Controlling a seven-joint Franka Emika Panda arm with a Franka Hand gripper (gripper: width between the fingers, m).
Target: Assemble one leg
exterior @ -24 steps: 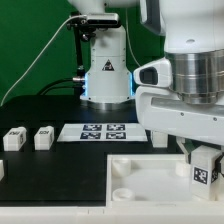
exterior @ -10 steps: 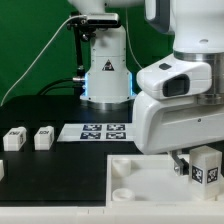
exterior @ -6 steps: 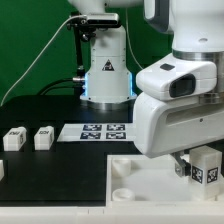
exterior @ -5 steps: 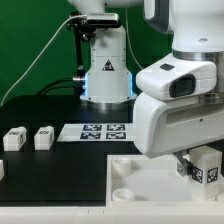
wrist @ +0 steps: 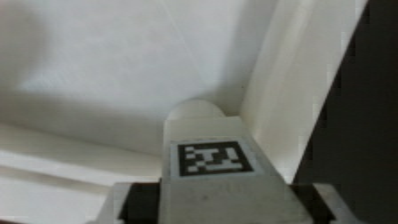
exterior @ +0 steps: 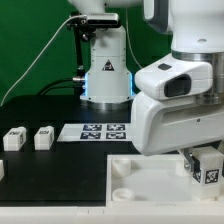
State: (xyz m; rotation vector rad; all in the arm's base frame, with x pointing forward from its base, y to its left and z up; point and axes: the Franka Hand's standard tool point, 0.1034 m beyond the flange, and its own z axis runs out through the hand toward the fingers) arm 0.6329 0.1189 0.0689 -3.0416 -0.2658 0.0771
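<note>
1. Our gripper (wrist: pixel 214 200) is clamped on one leg (wrist: pixel 214 150), a finger pressed on each side of it.
2. We see that leg (exterior: pixel 207 167) standing upright in a corner of the tabletop (exterior: pixel 150 180), near the exterior view's right edge.
3. We count two loose legs (exterior: pixel 14 137) (exterior: pixel 43 137) beside the marker board (exterior: pixel 100 131), and a third white piece (exterior: pixel 2 170) cut off at the frame edge.

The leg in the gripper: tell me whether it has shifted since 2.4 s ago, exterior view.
No. Against the tabletop, the leg still sits in the same place, with the gripper closed on it.
</note>
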